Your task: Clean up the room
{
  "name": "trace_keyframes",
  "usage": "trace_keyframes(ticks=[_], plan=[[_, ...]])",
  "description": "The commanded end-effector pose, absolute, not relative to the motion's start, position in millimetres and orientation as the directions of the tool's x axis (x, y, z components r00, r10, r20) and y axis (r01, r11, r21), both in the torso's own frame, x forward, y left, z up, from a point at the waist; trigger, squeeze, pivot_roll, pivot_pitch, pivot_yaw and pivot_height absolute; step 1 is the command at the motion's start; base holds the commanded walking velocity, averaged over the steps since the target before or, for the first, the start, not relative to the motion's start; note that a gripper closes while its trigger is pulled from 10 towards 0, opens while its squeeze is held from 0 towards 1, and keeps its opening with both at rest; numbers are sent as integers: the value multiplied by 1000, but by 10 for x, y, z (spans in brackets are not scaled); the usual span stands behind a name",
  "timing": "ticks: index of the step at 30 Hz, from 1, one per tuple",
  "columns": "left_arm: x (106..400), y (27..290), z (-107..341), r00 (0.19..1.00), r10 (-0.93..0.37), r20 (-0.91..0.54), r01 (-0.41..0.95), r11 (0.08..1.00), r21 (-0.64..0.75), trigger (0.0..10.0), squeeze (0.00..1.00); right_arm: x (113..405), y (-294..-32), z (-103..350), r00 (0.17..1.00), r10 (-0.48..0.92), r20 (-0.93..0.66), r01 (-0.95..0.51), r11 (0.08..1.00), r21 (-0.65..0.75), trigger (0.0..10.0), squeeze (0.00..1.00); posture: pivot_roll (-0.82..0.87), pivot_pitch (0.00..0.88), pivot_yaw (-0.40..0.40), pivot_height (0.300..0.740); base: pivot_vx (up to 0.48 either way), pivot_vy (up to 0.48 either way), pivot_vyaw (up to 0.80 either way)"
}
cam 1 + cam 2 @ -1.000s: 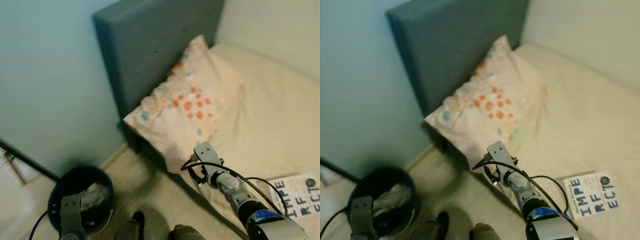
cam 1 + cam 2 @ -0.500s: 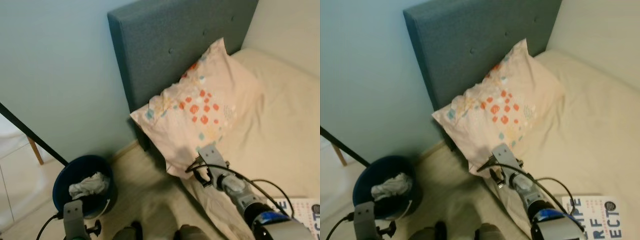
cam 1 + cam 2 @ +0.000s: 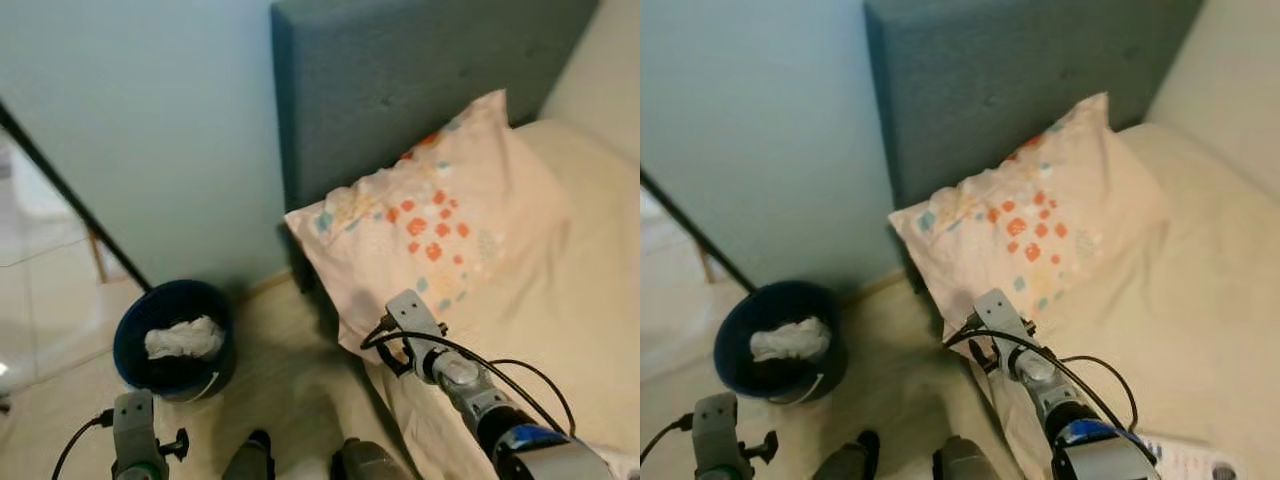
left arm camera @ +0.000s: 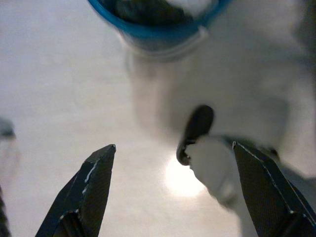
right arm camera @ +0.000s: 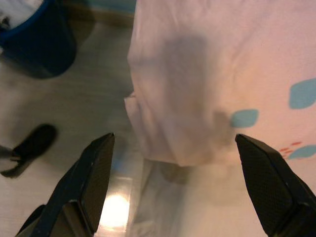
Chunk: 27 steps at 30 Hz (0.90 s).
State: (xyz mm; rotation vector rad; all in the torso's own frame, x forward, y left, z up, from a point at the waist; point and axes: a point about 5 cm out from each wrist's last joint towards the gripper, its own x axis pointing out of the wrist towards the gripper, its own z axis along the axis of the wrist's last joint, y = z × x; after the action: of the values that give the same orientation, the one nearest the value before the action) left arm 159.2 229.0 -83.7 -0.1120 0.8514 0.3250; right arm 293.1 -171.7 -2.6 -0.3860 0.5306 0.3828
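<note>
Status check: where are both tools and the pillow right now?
Right tool open, above the pillow's overhanging corner at the bed edge. Left tool open, low over the floor near the blue bin. Nothing held, nothing in the way.

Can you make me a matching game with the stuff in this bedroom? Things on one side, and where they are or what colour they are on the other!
Things:
1. pillow
2. bin
3. headboard
4. right gripper

Clues:
A. dark blue, on the floor, white crumpled stuff inside
B. grey-blue, upright against the wall
C. pale with orange and blue spots, hanging over the bed's edge
D. open, over the pillow's corner

Pairs: 1-C, 2-A, 3-B, 4-D
</note>
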Motion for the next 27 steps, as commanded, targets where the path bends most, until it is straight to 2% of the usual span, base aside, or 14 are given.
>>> trace_keyframes(ticks=[1,9,15,18,21,24,27], plan=[[1557,2283,-858,597,239,-766,-330,943,38,10000,0,2905,-1751,-49,792,242,-560,-441,861,-252,10000,0,-88,74,48,740,0,0,794],[1562,2291,-852,599,248,-761,-334,942,44,10000,0,2906,-1770,-50,801,215,-558,-423,864,-274,10000,0,-88,74,46,740,0,0,776],[1580,2304,-839,609,253,-752,-348,937,33,10000,0,2897,-1759,-57,788,236,-568,-454,846,-278,10000,0,-89,69,43,740,0,0,0],[1581,2305,-840,607,246,-756,-323,945,48,10000,0,2883,-1750,-66,783,246,-571,-476,828,-296,10000,0,-89,69,43,740,0,0,800],[1566,2307,-848,600,241,-763,-298,952,67,10000,0,2878,-1743,-69,786,249,-566,-472,833,-289,10000,0,-86,71,43,740,0,-472,800],[1549,2333,-843,602,267,-753,-340,938,61,10000,0,2871,-1731,-75,783,258,-566,-476,834,-279,10000,0,-86,71,43,740,0,-465,800],[1536,2363,-843,589,291,-754,-366,928,72,10000,0,2868,-1738,-80,786,249,-567,-465,841,-276,10000,0,-88,81,45,740,0,0,0]])
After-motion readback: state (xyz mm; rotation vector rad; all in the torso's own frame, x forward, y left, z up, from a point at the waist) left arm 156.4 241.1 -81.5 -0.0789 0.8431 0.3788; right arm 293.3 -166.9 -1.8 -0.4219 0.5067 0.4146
